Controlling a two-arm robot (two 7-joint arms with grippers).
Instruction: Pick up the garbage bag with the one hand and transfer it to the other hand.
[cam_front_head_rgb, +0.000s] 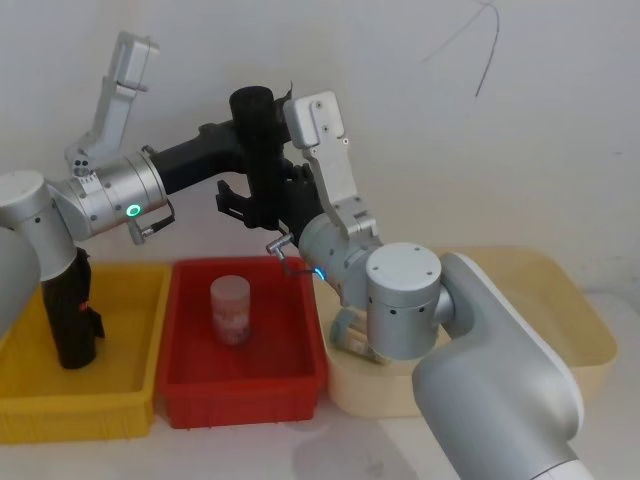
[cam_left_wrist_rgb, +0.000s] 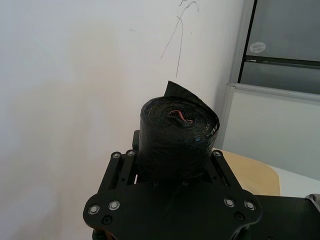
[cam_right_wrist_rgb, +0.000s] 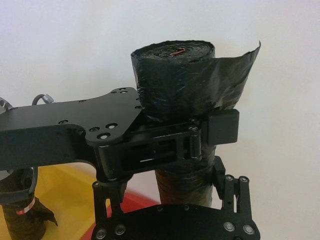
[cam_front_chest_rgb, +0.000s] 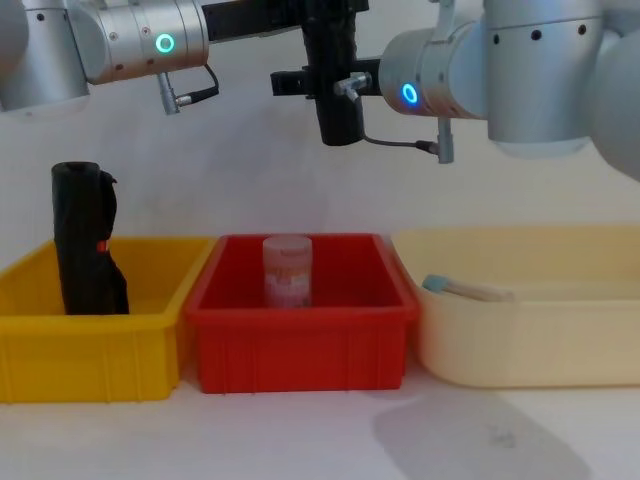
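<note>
The garbage bag (cam_front_head_rgb: 262, 150) (cam_front_chest_rgb: 338, 100), a tight black roll, stands upright in the air above the red bin (cam_front_head_rgb: 250, 385). The one hand, my left gripper (cam_front_head_rgb: 258, 135) (cam_left_wrist_rgb: 172, 165) on the green-ringed arm, is shut on the roll's upper half; its top and a loose flap (cam_right_wrist_rgb: 235, 75) stick up above the fingers. The other hand, my right gripper (cam_front_head_rgb: 266, 208) (cam_right_wrist_rgb: 182, 200) on the blue-ringed arm, sits lower on the roll (cam_right_wrist_rgb: 175, 80). Its fingers flank the lower part with a gap on one side, so it is open.
A second black roll (cam_front_head_rgb: 72, 310) (cam_front_chest_rgb: 85, 240) with a red mark leans in the yellow bin (cam_front_chest_rgb: 90, 345) on the left. A pale jar (cam_front_head_rgb: 230, 308) (cam_front_chest_rgb: 287, 270) stands in the red bin. A cream tub (cam_front_chest_rgb: 530, 340) on the right holds a rounded object (cam_front_chest_rgb: 465, 288).
</note>
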